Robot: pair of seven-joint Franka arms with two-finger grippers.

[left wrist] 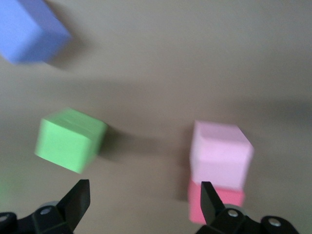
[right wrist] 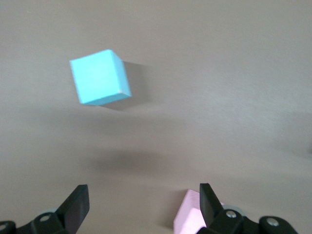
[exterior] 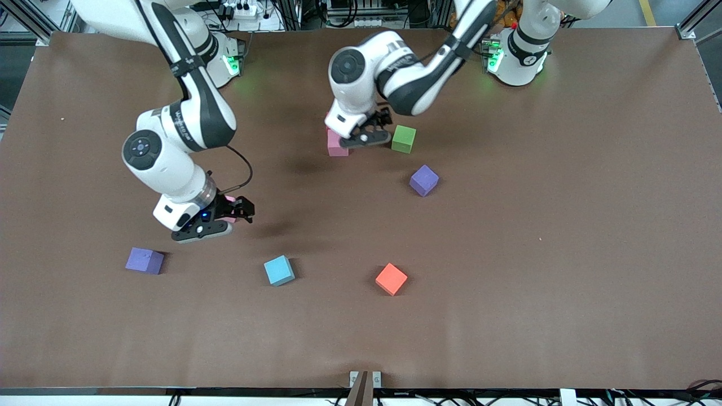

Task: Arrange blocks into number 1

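Note:
A pink block [exterior: 337, 144] lies mid-table with a red block [left wrist: 214, 204] touching it on the side away from the front camera. A green block [exterior: 404, 138] sits beside them toward the left arm's end, and a purple block [exterior: 423, 180] lies nearer the front camera. My left gripper [exterior: 377, 125] hangs open over the bare table between the pink and green blocks, holding nothing. My right gripper [exterior: 241, 210] is open over the table, and a second pink block [right wrist: 190, 217] lies just inside one finger, mostly hidden by the hand in the front view.
A cyan cube [exterior: 279, 270] and an orange cube [exterior: 391, 278] lie nearer the front camera. Another purple cube [exterior: 145, 260] sits toward the right arm's end. The brown table [exterior: 564, 225] stretches wide toward the left arm's end.

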